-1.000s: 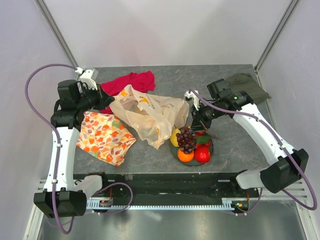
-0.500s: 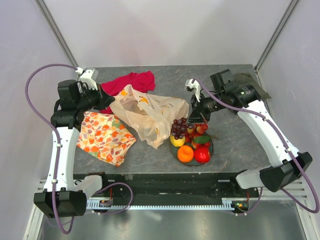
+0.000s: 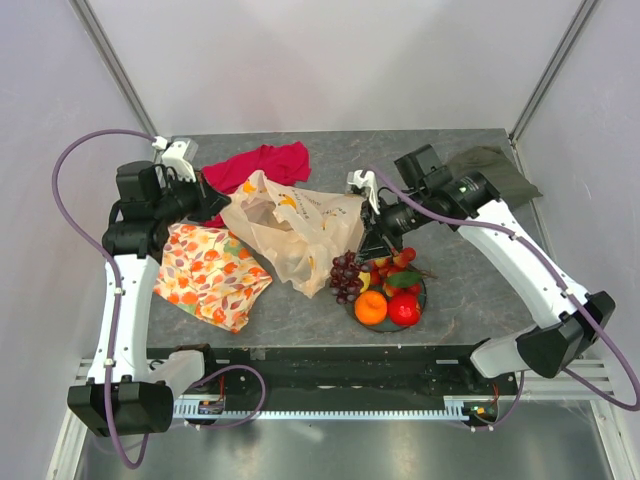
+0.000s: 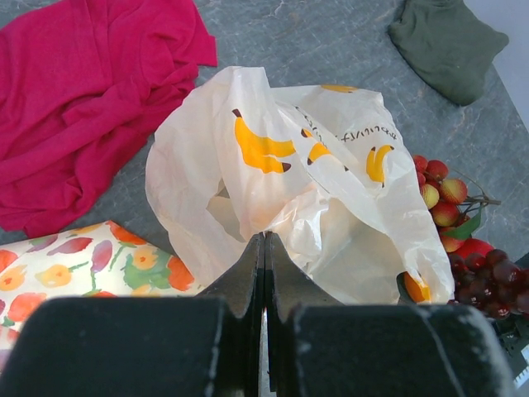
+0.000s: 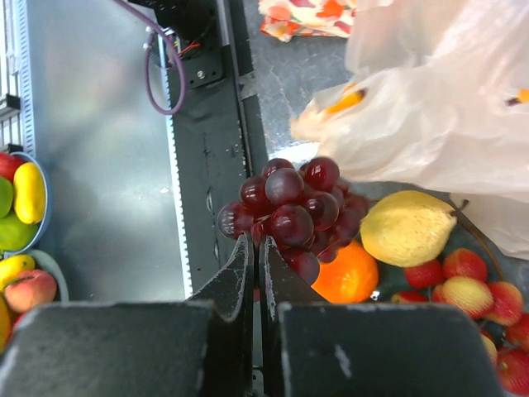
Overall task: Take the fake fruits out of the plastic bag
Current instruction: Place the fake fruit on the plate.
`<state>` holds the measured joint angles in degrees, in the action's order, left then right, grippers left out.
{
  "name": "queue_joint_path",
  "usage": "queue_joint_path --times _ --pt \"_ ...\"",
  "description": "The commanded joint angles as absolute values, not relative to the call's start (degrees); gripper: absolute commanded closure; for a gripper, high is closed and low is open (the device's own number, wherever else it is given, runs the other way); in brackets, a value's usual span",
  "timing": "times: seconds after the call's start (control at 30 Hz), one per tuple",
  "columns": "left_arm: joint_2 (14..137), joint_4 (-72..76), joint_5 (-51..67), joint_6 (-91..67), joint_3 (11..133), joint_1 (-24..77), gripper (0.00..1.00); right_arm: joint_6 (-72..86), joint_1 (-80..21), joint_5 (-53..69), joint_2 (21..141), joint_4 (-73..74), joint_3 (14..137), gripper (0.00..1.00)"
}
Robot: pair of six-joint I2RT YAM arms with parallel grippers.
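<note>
The plastic bag (image 3: 295, 228) stands crumpled mid-table, with banana prints in the left wrist view (image 4: 306, 190). My left gripper (image 3: 218, 200) is shut with its tips pinched into the bag's left edge (image 4: 264, 236). My right gripper (image 3: 368, 243) is shut on the stem of the dark purple grape bunch (image 3: 345, 276) and holds it hanging above the table beside the bag's front right corner (image 5: 289, 211). An orange (image 3: 371, 307), a red apple (image 3: 404, 309), red berries (image 3: 400, 260) and a yellow pear (image 5: 407, 227) lie on a dark plate (image 3: 421, 292). An orange-yellow banana print shows on the bag's corner (image 4: 416, 288).
A red cloth (image 3: 262, 165) lies behind the bag. An orange-flowered cloth (image 3: 210, 272) lies front left. A dark green cloth (image 3: 495, 168) lies at the back right. The table's front edge and rail (image 5: 207, 165) are just below the grapes. Bowls of other fruit (image 5: 21, 207) sit below table level.
My right arm has swung left and lifted the grape bunch off the plate's fruit pile; it now hangs left of the plate by the bag. The left arm has not moved.
</note>
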<state>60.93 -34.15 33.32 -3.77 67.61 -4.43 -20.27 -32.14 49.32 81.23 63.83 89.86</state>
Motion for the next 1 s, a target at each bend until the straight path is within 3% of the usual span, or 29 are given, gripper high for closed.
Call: queue_joint_path --times 0.0,0.43,0.97 --pt "59.06 -33.05 34.63 -2.46 67.06 -4.75 0.98 -19.6 -34.36 51.94 82.09 60.91 90.97 1.0" --pt "57.92 -33.13 33.93 -1.93 66.45 -4.83 0.98 -20.3 -36.21 51.42 87.63 60.46 91.67 1.0" --pt "61.43 -32.87 34.54 -2.11 68.2 -4.92 0.98 -22.33 -31.91 44.92 78.75 64.34 92.37 1.0"
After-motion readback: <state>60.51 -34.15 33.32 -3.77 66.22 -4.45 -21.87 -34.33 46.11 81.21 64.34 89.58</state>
